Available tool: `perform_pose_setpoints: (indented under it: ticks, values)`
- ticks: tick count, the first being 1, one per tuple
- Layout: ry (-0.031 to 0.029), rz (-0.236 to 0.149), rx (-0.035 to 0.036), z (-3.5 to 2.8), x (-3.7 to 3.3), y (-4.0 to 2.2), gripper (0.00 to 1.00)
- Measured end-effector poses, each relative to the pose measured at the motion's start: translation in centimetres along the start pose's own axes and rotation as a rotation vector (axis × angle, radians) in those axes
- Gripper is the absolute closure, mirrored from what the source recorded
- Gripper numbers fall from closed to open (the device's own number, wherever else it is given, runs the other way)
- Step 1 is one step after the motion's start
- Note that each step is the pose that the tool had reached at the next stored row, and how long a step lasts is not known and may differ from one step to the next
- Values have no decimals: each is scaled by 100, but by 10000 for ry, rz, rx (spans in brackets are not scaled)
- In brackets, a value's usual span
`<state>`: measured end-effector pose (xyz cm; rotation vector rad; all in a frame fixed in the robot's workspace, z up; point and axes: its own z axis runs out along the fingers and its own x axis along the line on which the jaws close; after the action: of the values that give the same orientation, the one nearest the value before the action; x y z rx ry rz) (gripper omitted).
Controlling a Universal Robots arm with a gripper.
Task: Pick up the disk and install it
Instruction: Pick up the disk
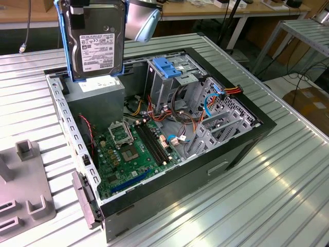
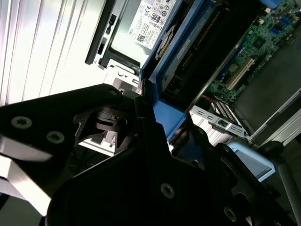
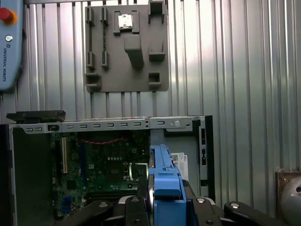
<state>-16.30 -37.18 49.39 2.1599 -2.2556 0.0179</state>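
Desk (image 1: 267,206): ribbed metal top. It carries the case and, at the exterior view's left, a grey fixture plate (image 1: 25,190).

Case (image 1: 241,149): lies on its side near the desk's middle with the side panel off, so the interior faces up and is reachable from above.

Disk (image 1: 93,43): clear of the desk, in the air over the end of the case that holds the power supply (image 1: 100,100). It stands on edge with its label (image 1: 97,51) towards the exterior camera.

Rails (image 1: 62,41): blue plastic along both long edges of the disk.

End effector (image 3: 165,205): clamped on the disk. In the first wrist view its black fingers (image 3: 200,209) sit on either side of a blue rail at the disk's upper end. This hold appears to leave the lower end and most of the rails free.

Cage (image 1: 169,72): metal with a blue top, inside the case beside the power supply. The disk is apart from it, higher and towards the exterior view's left.

Motherboard (image 1: 133,149): covers the case floor. It lies beyond the disk in the first wrist view.

Cables (image 1: 226,92): red, orange and blue runs close to the cage, judged a snag risk for anything entering there.

Task state: the pick-up looks done. The disk is not yet seated in the case.
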Motion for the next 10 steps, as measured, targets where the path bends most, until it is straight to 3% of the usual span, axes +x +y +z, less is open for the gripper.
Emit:
perform_pose_setpoints:
  ticks: [3,10]
  values:
    - [1,6,-1,3,-2,-60,63]
    - [1,8,-1,3,-3,-67,63]
